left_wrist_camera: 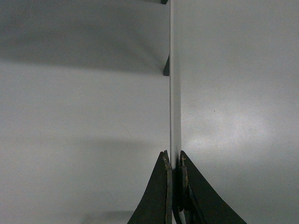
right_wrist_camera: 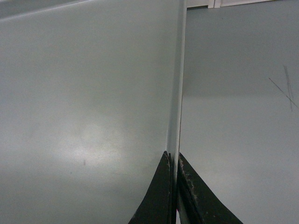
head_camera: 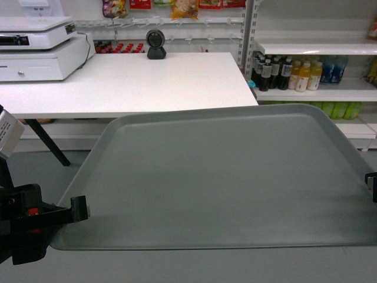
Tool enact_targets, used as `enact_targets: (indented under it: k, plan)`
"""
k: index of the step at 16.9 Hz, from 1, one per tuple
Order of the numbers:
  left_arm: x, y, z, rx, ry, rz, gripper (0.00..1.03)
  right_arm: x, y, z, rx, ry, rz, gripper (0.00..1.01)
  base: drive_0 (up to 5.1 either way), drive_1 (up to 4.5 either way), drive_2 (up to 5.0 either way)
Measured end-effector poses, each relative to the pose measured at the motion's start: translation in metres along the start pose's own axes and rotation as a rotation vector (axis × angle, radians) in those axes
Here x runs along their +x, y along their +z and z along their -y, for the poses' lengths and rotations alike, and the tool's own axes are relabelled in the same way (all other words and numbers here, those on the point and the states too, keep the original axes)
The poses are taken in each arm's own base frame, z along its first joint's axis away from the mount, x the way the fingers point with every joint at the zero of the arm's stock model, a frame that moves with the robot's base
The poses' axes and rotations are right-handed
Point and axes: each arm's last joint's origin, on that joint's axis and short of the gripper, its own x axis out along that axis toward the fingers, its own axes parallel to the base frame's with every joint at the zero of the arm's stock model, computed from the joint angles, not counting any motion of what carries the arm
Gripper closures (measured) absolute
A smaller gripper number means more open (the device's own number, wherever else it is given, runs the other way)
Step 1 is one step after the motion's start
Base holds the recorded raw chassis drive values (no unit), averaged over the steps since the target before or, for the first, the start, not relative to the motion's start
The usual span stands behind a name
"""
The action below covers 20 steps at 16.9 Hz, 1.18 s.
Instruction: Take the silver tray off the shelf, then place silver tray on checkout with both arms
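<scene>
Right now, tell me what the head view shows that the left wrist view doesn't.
Head only: the checkout ahead with its black scanner and white register, drink shelves at right, and the whole silver tray.
Left wrist only: the left end effector shut on the tray's rim, seen close.
Both: the tray and the left end effector.

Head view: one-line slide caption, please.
Both grippers, left and right, hold the silver tray by its side rims, short of the checkout.
</scene>
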Motion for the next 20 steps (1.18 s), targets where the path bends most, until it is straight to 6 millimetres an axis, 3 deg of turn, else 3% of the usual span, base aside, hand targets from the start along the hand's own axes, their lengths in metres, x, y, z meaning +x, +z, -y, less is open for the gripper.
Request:
enact_targets:
  k: [8, 12, 20]
  plan:
    - [0.0000, -0.0002, 0.0000, 0.000, 0.000, -0.002, 1.00, 0.0001, 0.0000, 0.0000, 0.000, 0.000, 0.000, 0.99, -4.7, 3.71, 1.2]
    - [0.0001, 0.0001, -0.0009, -0.003, 0.001, -0.002, 1.00, 0.0001, -0.0001, -0.0002, 0.003, 0.003, -0.001, 0.99, 0.0, 0.00, 0.0]
    - [-0.0001, 0.0005, -0.0008, -0.003, -0.001, 0.001, 1.00, 0.0000, 0.0001, -0.0001, 0.004, 0.003, 0.000, 0.99, 0.0, 4.28, -4.2]
